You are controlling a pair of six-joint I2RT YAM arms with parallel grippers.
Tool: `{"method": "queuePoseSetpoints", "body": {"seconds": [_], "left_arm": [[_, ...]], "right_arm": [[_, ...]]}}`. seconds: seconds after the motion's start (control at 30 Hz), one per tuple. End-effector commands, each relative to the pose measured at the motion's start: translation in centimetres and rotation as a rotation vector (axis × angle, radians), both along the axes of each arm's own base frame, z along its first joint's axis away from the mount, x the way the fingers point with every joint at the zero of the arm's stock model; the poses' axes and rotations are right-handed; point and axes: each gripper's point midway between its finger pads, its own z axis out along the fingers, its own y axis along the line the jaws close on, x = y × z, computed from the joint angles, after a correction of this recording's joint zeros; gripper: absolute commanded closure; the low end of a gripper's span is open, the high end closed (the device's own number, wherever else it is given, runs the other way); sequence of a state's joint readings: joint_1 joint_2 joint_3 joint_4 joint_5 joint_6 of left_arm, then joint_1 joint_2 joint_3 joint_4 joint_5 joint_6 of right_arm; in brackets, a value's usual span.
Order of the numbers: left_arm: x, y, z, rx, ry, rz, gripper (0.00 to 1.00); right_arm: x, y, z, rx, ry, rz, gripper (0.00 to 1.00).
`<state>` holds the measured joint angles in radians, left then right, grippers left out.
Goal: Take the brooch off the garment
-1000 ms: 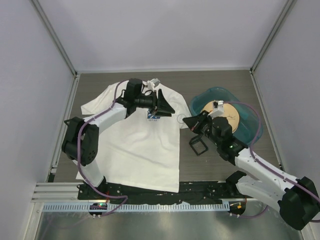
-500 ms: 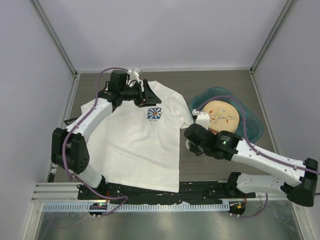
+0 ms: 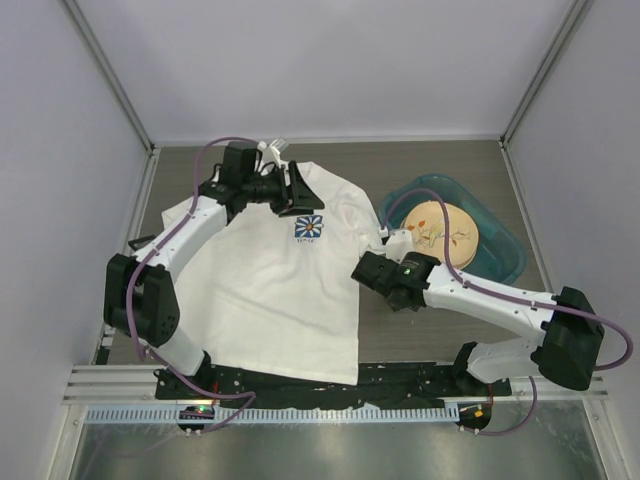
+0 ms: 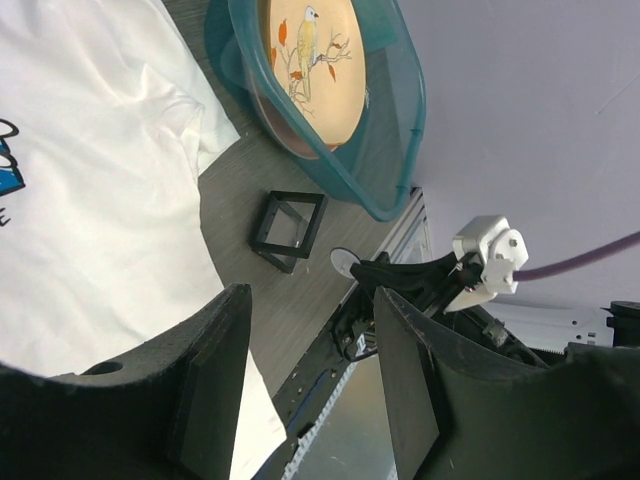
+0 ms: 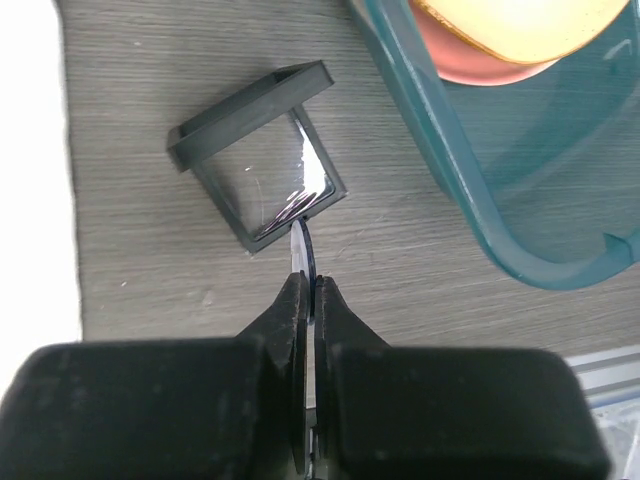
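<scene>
On the bench (image 3: 430, 170), overhead view: garment (image 3: 270, 290) lying flat, white, flower print (image 3: 309, 228) on the chest. The left gripper (image 3: 303, 194) hangs over the collar area. The right gripper (image 3: 368, 270) is low over the bare bench just beside the garment's right hem. A teal tub (image 3: 505, 262) with a plate (image 3: 442, 228) in it sits to the right. The brooch cannot be made out from this height, and neither gripper's opening can be judged.

Left wrist view: left gripper (image 4: 310, 300) with its fingers (image 4: 215, 380) spread wide and nothing between them. Beyond them lie the garment (image 4: 100, 200) edge, a black square box (image 4: 290, 228) on the bench (hidden from above by the right arm), and the teal tub (image 4: 395, 150) with its bird-painted plate (image 4: 315, 70). The right gripper (image 4: 368, 272) carries a small pale disc at its tip, the brooch (image 4: 345, 261), clear of the garment.

Right wrist view: right gripper (image 5: 308, 285) pressed together on the brooch (image 5: 302, 250), which is seen edge-on as a thin sliver. It is at the near corner of the black square box (image 5: 245, 115); whether they touch cannot be told. The teal tub (image 5: 480, 180) is at right and the garment (image 5: 30, 150) at the left margin.
</scene>
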<state>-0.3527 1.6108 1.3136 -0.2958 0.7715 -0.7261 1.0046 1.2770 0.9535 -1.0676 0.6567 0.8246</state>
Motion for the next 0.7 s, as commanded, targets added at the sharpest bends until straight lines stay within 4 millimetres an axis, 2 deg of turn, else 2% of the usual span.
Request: {"method": "queuePoseSetpoints", "body": {"seconds": [0.0, 0.1, 0.33, 0.47, 0.67], "left_arm": [[-0.2, -0.6, 0.4, -0.026, -0.016, -0.025, 0.45], [-0.2, -0.7, 0.2, -0.028, -0.008, -0.030, 0.45], [-0.2, -0.8, 0.3, -0.034, -0.005, -0.034, 0.45], [-0.2, -0.9, 0.2, -0.037, -0.002, -0.037, 0.45], [-0.3, -0.9, 0.3, -0.044, -0.001, -0.040, 0.45]], "right_arm": [[1.9, -0.6, 0.0, -0.049, -0.043, -0.013, 0.99], [2.7, -0.8, -0.2, -0.077, -0.059, -0.024, 0.99], [3.6, -1.0, -2.2, -0.145, -0.036, -0.023, 0.99], [4.2, -1.0, -2.6, -0.153, -0.048, -0.037, 0.99], [4.3, -1.8, -3.6, -0.157, -0.015, -0.071, 0.99]]}}
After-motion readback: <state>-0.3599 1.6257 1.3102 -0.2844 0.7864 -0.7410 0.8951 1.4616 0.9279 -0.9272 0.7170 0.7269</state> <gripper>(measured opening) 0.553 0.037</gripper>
